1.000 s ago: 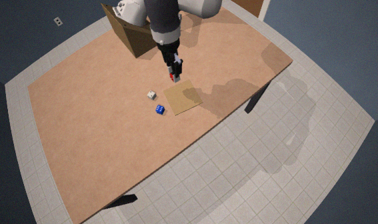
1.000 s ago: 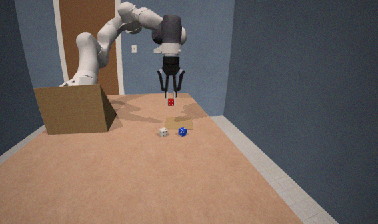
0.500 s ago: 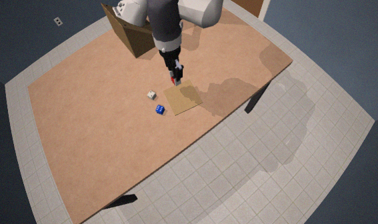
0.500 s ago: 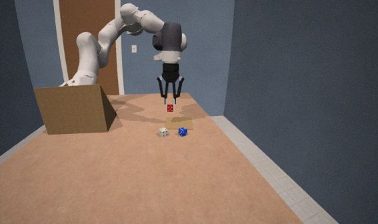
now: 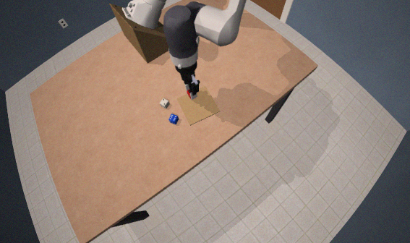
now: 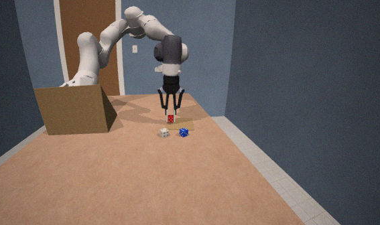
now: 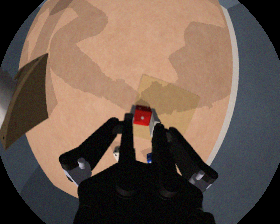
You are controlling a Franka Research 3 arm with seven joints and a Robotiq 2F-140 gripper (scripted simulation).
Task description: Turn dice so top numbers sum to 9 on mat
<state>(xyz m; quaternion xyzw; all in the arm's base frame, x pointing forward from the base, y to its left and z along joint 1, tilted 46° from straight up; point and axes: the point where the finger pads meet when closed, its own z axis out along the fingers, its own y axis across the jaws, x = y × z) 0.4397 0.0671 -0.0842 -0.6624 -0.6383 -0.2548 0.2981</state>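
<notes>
My gripper [image 5: 191, 93] [image 6: 170, 119] [image 7: 143, 118] is shut on the red die [image 5: 189, 94] [image 6: 170, 118] [image 7: 142, 115], low over the mat's edge nearest the box side. Its upper face shows one pip in the wrist view; five pips face the exterior view. Whether it touches the mat is unclear. The thin tan mat [image 5: 202, 113] [image 6: 187, 126] [image 7: 180, 118] lies flat. The blue die [image 5: 173, 118] [image 6: 183, 132] [image 7: 149, 158] lies off the mat, six on top. The white die [image 5: 164, 103] [image 6: 164, 132] [image 7: 116, 152] lies beside it, off the mat; its top looks like one pip, not clearly readable.
A brown box [image 5: 134, 37] [image 6: 74, 110] [image 7: 31, 100] stands near the arm's base, well away from the dice. The table's long edge [image 5: 206, 155] runs beyond the mat. The arm's shadow falls across part of the mat.
</notes>
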